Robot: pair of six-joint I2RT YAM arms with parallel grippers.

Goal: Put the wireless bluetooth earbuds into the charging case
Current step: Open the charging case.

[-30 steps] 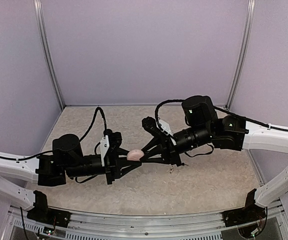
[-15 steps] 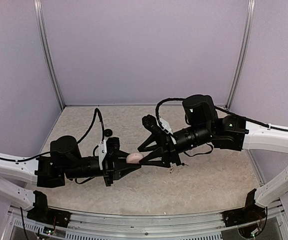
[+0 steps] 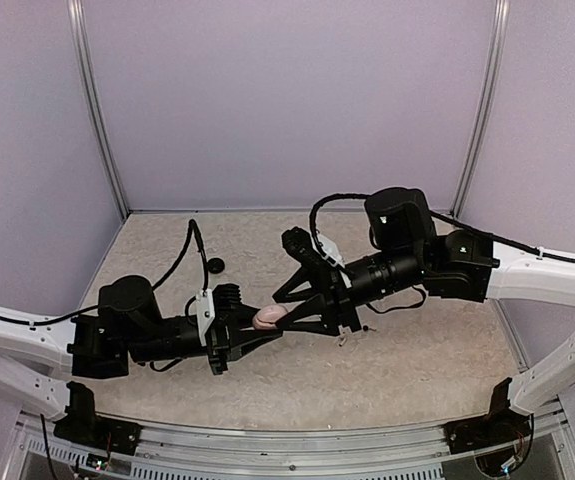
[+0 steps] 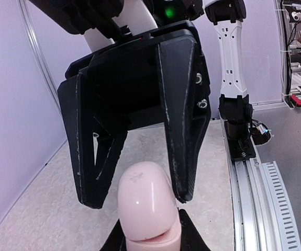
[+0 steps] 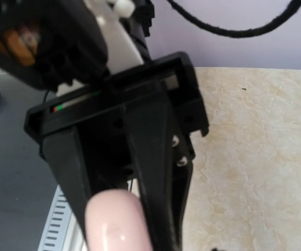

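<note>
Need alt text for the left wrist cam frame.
A pale pink charging case, lid slightly open, is held in the left gripper at bottom centre. The right gripper faces it, black fingers open and straddling the case's rounded end, over a beige table.

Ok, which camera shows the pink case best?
The left wrist view: the pink case fills the lower centre, glossy, its seam visible. The top view shows it only as a small pink blob; the right wrist view crops it at the bottom edge.

Pale pink case (image 4: 149, 209), matte black right pincer (image 4: 138, 198), speckled beige table (image 3: 417, 370), lilac walls (image 3: 287, 100).
</note>
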